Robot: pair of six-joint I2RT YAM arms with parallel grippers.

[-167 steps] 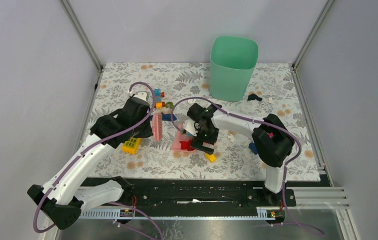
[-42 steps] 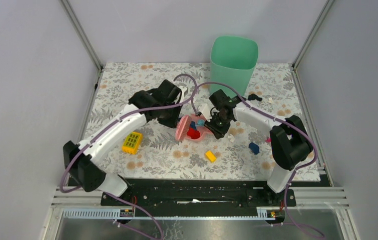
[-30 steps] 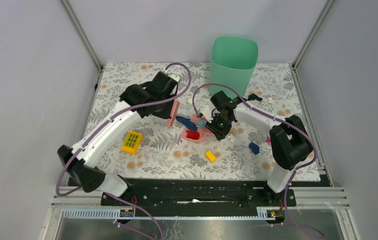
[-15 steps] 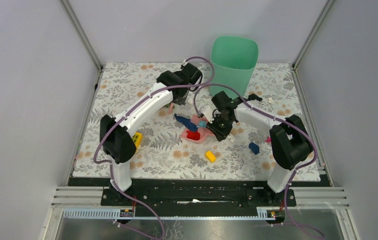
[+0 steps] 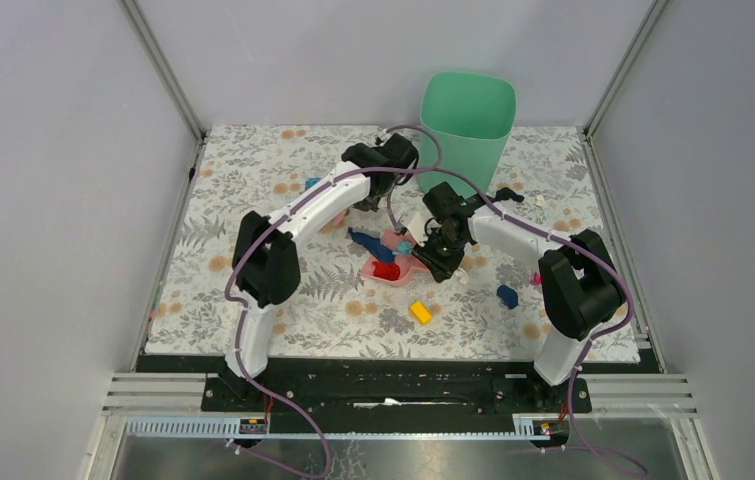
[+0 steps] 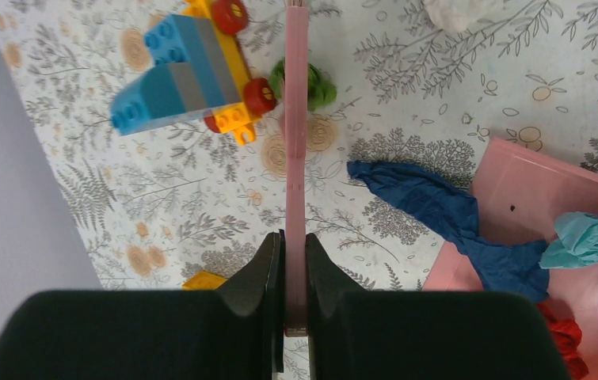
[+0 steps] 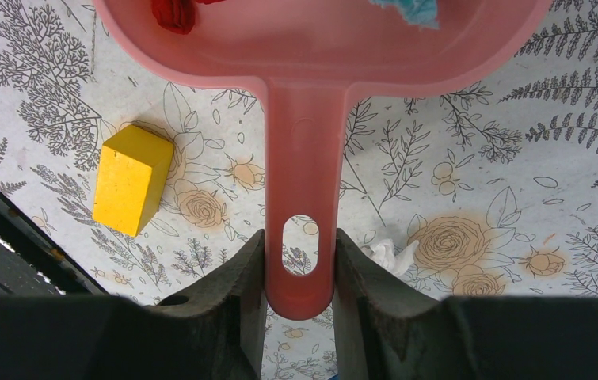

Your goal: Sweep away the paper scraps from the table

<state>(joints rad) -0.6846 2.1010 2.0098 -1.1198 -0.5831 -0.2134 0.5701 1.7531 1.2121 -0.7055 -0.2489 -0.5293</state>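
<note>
My left gripper is shut on a pink brush, seen edge-on above the table. In the top view this gripper sits left of the green bin. My right gripper is shut on the handle of a pink dustpan, which lies mid-table with red, teal and blue crumpled scraps in or at it. White paper scraps lie loose: one beside the right fingers, one past the brush tip, one near the bin.
A green bin stands at the back. A blue-and-yellow toy car and a green piece lie by the brush tip. A yellow brick, a blue brick and a black piece are scattered around.
My left arm has swung with the brush to the back right, toward the bin. The right gripper and the dustpan have shifted a little to the back right.
</note>
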